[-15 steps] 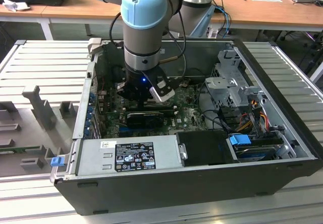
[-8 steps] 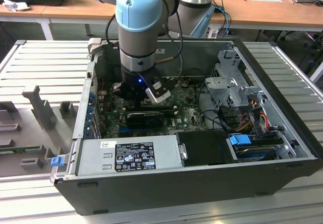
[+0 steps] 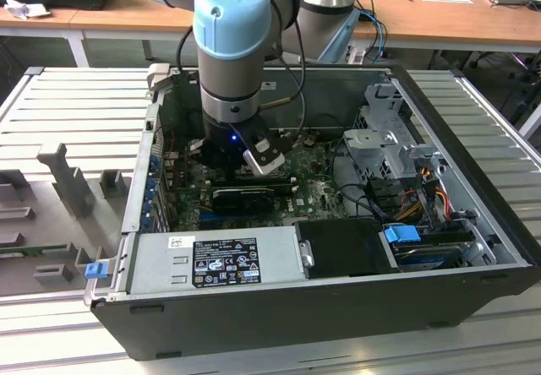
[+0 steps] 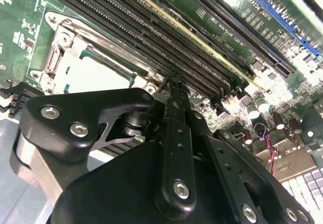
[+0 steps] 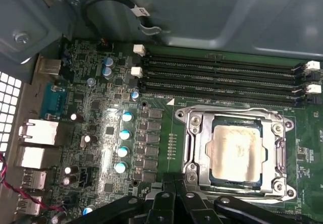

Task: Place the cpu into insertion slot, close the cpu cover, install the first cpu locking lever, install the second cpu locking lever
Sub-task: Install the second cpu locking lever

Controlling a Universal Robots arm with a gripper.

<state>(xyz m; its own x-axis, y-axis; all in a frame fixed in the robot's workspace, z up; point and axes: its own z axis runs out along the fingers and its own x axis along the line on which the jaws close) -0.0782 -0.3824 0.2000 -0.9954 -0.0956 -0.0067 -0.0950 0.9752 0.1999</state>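
Note:
The cpu, a pale metal square, lies flat in the insertion slot, which is mostly hidden beneath it. The cpu cover, a metal frame with a square window, lies down over the chip's edges. In the second wrist view the cpu and cover sit just beyond my black fingers. My gripper hovers at the socket's corner, shut, with nothing seen between the fingers. In the exterior view the gripper reaches down into the open computer case over the green motherboard.
Long black memory slots run beside the socket. Capacitors and rear ports stand on its other side. The case holds a power supply, a drive cage and cables. Grey fixtures sit at the exterior view's left.

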